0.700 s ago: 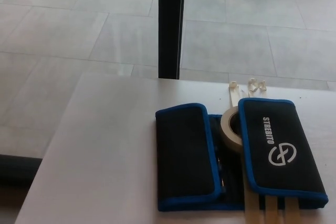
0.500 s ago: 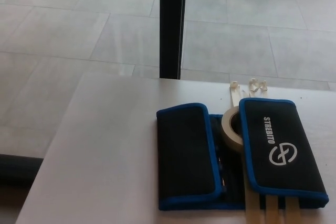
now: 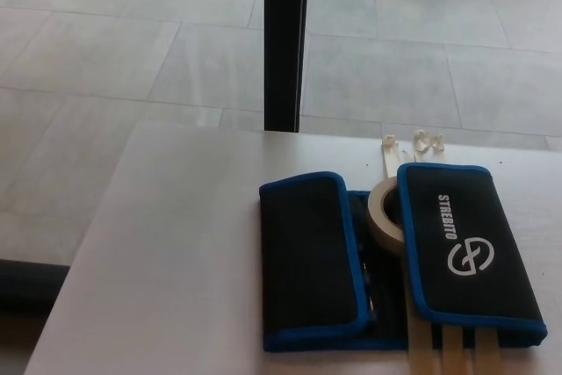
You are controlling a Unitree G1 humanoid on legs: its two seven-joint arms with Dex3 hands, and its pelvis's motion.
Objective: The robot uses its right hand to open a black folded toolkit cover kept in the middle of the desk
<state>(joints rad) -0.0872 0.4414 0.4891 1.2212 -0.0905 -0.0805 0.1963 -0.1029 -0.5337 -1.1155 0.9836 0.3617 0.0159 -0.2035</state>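
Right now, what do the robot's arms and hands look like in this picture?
Neither arm nor hand shows in the head view, so their look cannot be told from it. The black, blue-edged toolkit cover, a tape roll and the desk are visible.

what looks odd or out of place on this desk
A roll of tape is wedged between the two flaps of the black toolkit cover, propping the right flap, the one with the logo, at a tilt. Pale strips of tape stick out beneath it at both ends. Neither robot hand is in view.
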